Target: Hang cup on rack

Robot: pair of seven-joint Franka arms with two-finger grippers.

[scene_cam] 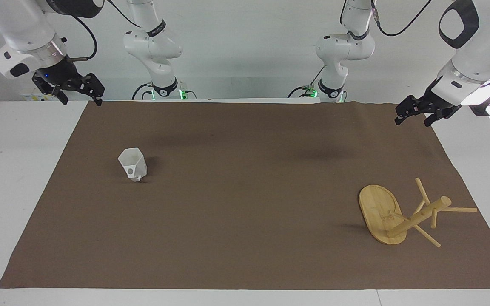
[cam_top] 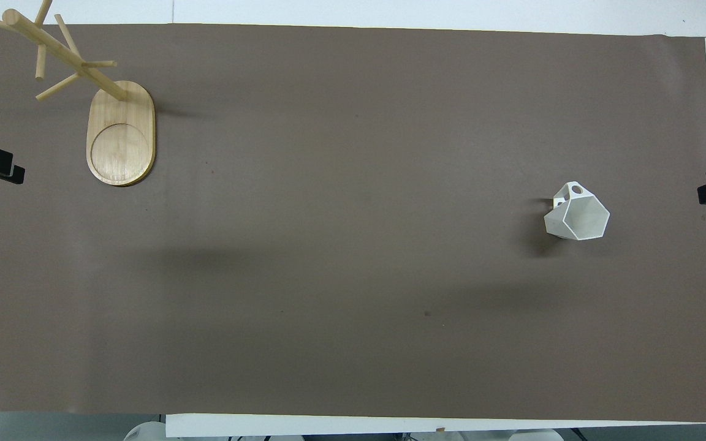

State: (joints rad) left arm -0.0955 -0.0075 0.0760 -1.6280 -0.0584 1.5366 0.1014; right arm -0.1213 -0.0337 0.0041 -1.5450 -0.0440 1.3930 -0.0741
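Nothing of the task is done yet: the cup [scene_cam: 132,164] stands alone at the left middle of the facing view, and the rack [scene_cam: 402,214] stands bare-pegged at its lower right, well apart on the brown cloth [scene_cam: 245,238] over the counter [scene_cam: 19,140]. The cup is matte white, faceted, with a hexagonal rim and a pierced angular handle. The rack is pale bamboo, with an oval base, round post and thin pegs. The right end effector [scene_cam: 79,94], upper left, and the left end effector [scene_cam: 417,115], upper right, wait raised and empty, fingers apart.
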